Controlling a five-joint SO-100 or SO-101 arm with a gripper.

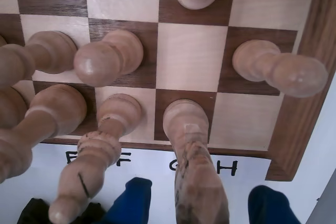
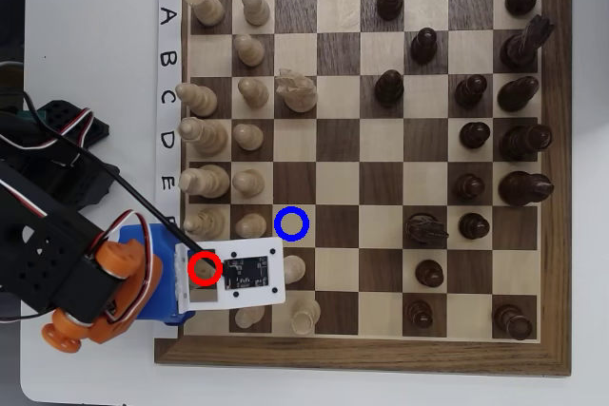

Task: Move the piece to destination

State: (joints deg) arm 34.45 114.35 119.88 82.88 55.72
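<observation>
While the arm hangs over the near-left corner of the chessboard in the overhead view, most of its gripper is hidden there beneath a white camera plate.

1. Destination. The destination is the light square under the blue ring, in row F, column 3. It is empty, and a cream pawn stands on the square just beside it.

2. Gripper. In the wrist view the gripper is spread wide. Its two blue fingers show at the bottom edge, one on either side of the piece, with clear gaps between. Nothing is clamped.

3. Piece. The piece stands upright on the dark square above the letter G, in the row nearest the board edge. A bishop stands on the next square, to its left in this view, and its top leans close to one finger.

4. Handling, judged from appearance. The knight is turned wood and is probably light and rigid, not fragile. Its smooth finish may slip. The carved head is irregular and would seat unevenly between flat pads.

5. Grip point. Take hold low on the neck, where the section looks more even. A high pinch risks tipping the narrow base.
</observation>
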